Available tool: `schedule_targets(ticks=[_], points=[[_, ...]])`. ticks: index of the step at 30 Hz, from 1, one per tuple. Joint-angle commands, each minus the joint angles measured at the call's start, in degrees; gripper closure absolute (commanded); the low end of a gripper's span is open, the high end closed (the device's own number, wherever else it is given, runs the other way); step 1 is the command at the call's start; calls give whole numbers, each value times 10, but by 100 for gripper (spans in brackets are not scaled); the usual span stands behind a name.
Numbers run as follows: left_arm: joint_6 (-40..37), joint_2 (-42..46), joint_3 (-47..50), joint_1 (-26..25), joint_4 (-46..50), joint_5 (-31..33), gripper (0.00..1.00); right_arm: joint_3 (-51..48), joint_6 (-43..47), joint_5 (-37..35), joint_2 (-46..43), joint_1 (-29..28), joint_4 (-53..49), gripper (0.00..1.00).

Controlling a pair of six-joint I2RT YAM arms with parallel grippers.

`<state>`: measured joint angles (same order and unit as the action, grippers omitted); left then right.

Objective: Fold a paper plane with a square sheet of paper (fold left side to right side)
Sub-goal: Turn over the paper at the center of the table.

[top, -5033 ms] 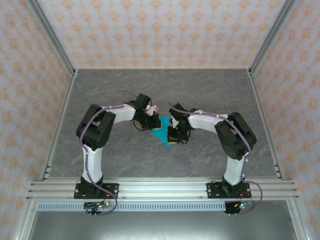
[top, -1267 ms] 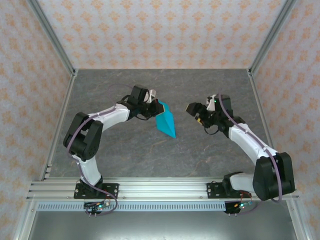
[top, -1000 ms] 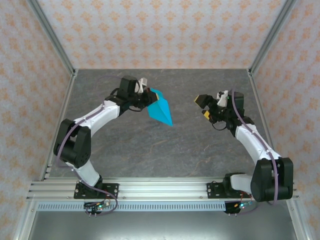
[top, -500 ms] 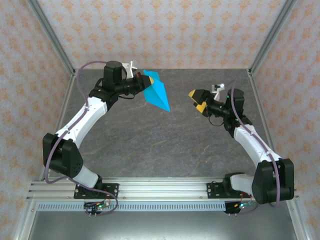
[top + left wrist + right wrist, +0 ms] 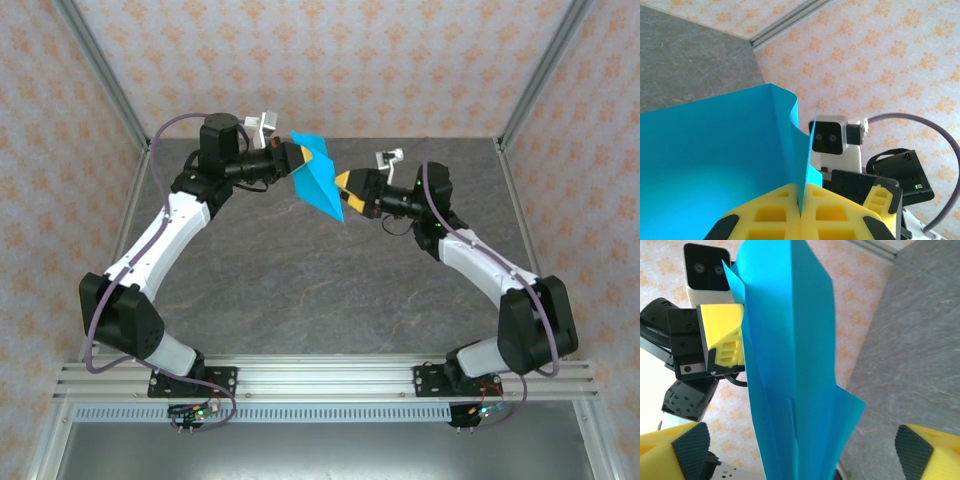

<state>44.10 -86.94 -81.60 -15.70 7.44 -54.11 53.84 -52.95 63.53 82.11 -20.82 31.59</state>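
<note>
In the upper middle of the top view, the left gripper (image 5: 289,160) is pinching the paper plane (image 5: 318,182) by its broad upper end and holding it raised above the grey counter (image 5: 300,300), with the sharp tip pointing down and to the right. In the left wrist view its yellow fingers (image 5: 775,212) are pressing flat together at the bottom edge of the frame, clamping a thin standing fold of the cyan plane (image 5: 715,160), whose wide flap is spreading across the left half of the picture. The right gripper (image 5: 347,195) is reaching in from the right toward the plane's lower part with its jaws standing wide. In the right wrist view its fingers (image 5: 672,450) are sitting at the bottom left and bottom right corners, and the layered plane (image 5: 790,340) is hanging between them, running from the top of the frame to the bottom without touching either pad.
</note>
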Motion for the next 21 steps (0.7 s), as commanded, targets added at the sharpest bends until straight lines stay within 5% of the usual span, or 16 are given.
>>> schedule_targets(ticks=[1, 21], points=[[10, 25, -4, -1, -26, -27, 100, 37, -37, 16, 29, -18, 84, 9], [3, 14, 28, -9, -19, -25, 100, 47, 3, 16, 30, -33, 29, 60]])
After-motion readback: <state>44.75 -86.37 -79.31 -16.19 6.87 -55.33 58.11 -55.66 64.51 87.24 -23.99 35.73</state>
